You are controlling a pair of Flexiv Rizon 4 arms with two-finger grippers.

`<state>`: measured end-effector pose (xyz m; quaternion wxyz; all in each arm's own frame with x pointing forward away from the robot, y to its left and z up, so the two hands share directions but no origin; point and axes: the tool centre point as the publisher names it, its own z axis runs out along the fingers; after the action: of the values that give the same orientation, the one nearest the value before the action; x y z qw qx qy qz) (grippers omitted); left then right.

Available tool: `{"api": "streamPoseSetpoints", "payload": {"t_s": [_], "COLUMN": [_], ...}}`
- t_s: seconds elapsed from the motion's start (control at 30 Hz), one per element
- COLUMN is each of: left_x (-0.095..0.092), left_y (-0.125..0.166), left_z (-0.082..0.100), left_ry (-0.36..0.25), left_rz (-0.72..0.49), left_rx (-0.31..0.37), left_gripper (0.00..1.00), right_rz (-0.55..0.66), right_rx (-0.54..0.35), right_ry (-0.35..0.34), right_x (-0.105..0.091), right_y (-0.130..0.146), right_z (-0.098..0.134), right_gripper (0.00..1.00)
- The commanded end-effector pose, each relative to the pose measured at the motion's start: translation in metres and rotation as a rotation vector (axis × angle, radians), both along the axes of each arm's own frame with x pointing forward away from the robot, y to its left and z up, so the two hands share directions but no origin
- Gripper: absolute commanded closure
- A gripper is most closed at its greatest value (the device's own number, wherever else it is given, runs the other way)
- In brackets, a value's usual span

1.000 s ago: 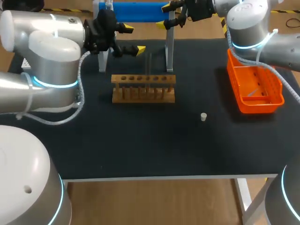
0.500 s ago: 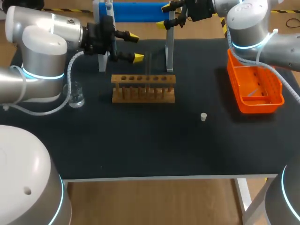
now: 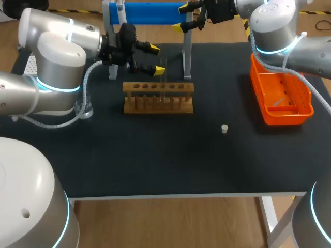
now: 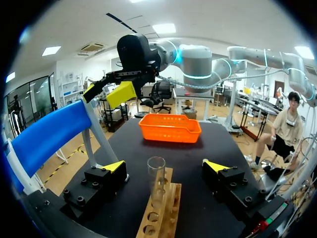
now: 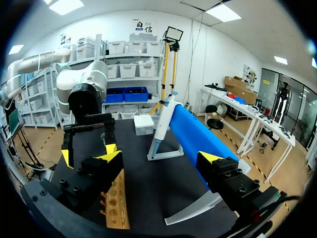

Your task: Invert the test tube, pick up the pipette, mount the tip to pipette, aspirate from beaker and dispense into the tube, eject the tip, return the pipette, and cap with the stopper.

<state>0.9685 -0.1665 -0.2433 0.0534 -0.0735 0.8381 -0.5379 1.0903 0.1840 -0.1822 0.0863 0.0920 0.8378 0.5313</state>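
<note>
On the black table [image 3: 170,160], a wooden rack [image 3: 158,97] stands near the far edge with a glass tube [image 4: 156,181] upright in it. The left gripper [image 3: 156,60] is spread, a finger on each side of the tube and neither touching it. The right gripper [image 3: 180,16] hangs spread above the far edge. The stopper [image 3: 224,128] lies right of the middle.

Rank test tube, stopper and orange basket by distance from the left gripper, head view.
1. Test tube, in the rack, just ahead of the left gripper.
2. Stopper, on the table, right of the rack.
3. Orange basket, at the table's right edge.
</note>
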Motion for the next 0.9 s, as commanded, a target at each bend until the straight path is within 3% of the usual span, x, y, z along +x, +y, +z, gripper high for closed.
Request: {"api": "streamPoseSetpoints", "payload": {"t_s": [0.03,0.9], "left_x": [-0.001,0.013], "left_y": [-0.008,-0.031], "left_z": [-0.009,-0.049], "left_ry": [0.001,-0.004], "left_rz": [0.019,-0.007], "left_rx": [0.013,0.116], "left_gripper": [0.00,0.00], "right_rz": [0.003,0.003], "right_rx": [-0.005,-0.005], "right_ry": [0.004,0.004], "right_x": [0.001,0.001], "right_y": [-0.001,-0.001], "right_z": [0.001,0.001], "right_gripper": [0.00,0.00]}}
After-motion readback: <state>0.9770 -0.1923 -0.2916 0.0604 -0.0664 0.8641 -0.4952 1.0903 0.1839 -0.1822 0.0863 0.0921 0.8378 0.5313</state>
